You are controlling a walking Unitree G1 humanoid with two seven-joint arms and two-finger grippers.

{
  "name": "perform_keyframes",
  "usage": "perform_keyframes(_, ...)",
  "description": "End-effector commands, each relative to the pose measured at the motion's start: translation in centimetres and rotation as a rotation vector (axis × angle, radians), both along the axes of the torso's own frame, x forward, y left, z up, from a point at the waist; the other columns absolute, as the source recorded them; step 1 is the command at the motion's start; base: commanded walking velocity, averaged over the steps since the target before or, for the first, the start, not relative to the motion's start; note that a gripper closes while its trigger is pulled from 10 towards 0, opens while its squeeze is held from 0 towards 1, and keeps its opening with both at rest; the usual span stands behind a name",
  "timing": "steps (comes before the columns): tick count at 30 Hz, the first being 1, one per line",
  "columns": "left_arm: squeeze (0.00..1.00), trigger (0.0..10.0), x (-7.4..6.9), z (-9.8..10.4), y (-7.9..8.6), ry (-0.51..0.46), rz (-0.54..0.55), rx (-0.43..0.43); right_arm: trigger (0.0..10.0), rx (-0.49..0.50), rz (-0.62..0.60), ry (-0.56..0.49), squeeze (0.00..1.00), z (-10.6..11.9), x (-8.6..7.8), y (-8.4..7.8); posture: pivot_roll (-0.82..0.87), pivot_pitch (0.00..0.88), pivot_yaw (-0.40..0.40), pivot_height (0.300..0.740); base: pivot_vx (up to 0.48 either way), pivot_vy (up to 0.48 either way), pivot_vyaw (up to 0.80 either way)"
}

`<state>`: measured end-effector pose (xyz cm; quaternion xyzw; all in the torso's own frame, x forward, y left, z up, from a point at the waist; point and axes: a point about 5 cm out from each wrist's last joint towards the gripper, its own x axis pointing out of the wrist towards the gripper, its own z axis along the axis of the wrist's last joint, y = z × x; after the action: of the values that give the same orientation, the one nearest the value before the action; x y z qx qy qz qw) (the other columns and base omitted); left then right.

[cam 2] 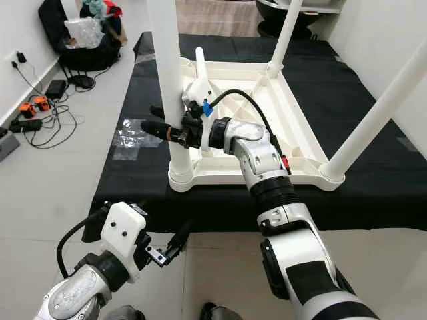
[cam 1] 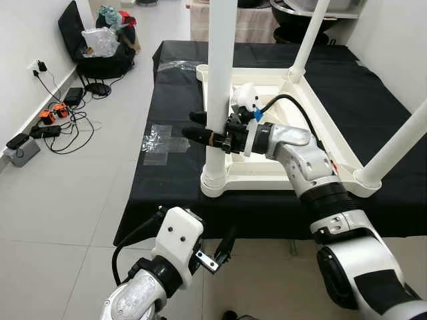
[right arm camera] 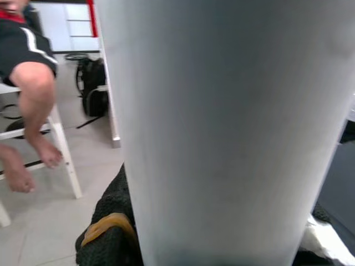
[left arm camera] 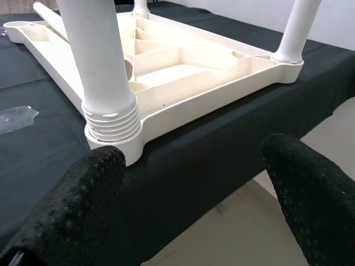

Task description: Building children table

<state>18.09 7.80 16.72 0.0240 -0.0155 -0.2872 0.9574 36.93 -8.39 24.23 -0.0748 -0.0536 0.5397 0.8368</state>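
— Is any writing seen?
— None can be read. The upturned white children's table (cam 1: pixel 313 143) is laid on a black-covered bench (cam 1: pixel 167 87); its near-left leg (cam 1: pixel 220 80) is clamped by the right gripper (cam 1: pixel 212 137).
— The left gripper (cam 1: pixel 223 250)?
— Held apart below the bench edge. Cables (cam 1: pixel 57 123) and a black bag (cam 1: pixel 100 40) are seen on the floor.

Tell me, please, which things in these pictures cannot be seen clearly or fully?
- Near table leg: its top is cut off by the upper edge of both eye views.
- Right gripper: the leg hides part of its fingers in the eye views; the right wrist view is too close and blurred.
- Fourth leg lying in the upturned table top: the right arm hides most of it.
- Person: cut off by the right wrist view's edge.
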Motion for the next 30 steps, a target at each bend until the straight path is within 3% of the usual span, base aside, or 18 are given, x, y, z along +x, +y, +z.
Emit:
perform_keyframes(1, 0.00, 10.0, -0.1, 0.2, 0.1, 0.001, 0.007, -0.007, 10.0, -0.039, -0.059, 0.047, 0.00, -1.2, 0.4, -0.4, 0.09, 0.145, -0.081, 0.740, 0.000, 0.000, 0.00)
perform_keyframes(6, 0.00, 10.0, -0.1, 0.2, 0.0, -0.002, 0.008, -0.009, 10.0, -0.029, -0.139, 0.057, 0.00, -1.2, 1.1, -0.6, 0.09, 0.145, -0.083, 0.740, 0.000, 0.000, 0.00)
perform_keyframes(9, 0.00, 10.0, -0.1, 0.3, 0.0, -0.004, 0.009, -0.011, 10.0, 0.009, -0.289, 0.083, 0.00, -1.1, 2.2, -1.1, 0.09, 0.141, -0.083, 0.740, 0.000, 0.000, 0.00)
perform_keyframes(14, 0.00, 10.0, -0.1, 0.2, 0.0, -0.003, 0.012, -0.010, 10.0, 0.065, -0.401, 0.082, 0.00, -0.6, 2.9, -1.6, 0.09, 0.139, -0.084, 0.740, 0.000, 0.000, 0.00)
perform_keyframes(25, 0.00, 10.0, -0.2, 0.1, 0.0, -0.002, 0.010, -0.009, 10.0, 0.106, -0.471, 0.061, 0.00, -0.4, 3.2, -2.0, 0.09, 0.131, -0.080, 0.740, 0.000, 0.000, 0.00)
perform_keyframes(30, 0.00, 10.0, -0.1, 0.2, 0.0, -0.007, 0.013, -0.010, 10.0, 0.119, -0.574, 0.045, 0.00, -0.3, 3.6, -2.3, 0.09, 0.127, -0.081, 0.740, 0.000, 0.000, 0.00)
